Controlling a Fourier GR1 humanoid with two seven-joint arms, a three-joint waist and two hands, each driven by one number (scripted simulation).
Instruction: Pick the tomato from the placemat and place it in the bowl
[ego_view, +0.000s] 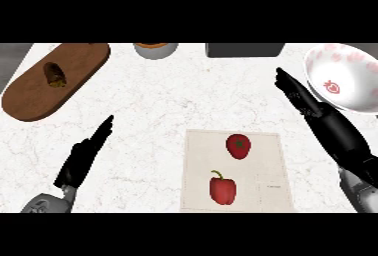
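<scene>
A red tomato (238, 146) lies on the upper part of a beige placemat (199, 170), and a red bell pepper (222, 189) lies below it on the same mat. At the right edge of the counter stands a white bowl (356, 82) with red strawberry prints. My right hand (325, 122) stretches out flat between the mat and the bowl, fingers straight and pointing up-left, holding nothing, its fingertips beside the bowl's rim. My left hand (85, 155) rests open at the lower left, away from the mat.
A brown wooden cutting board (81, 65) with a dark brown item (55, 75) on it lies at the upper left. At the back edge stand a grey cup (155, 49) with orange contents and a dark grey box (244, 49).
</scene>
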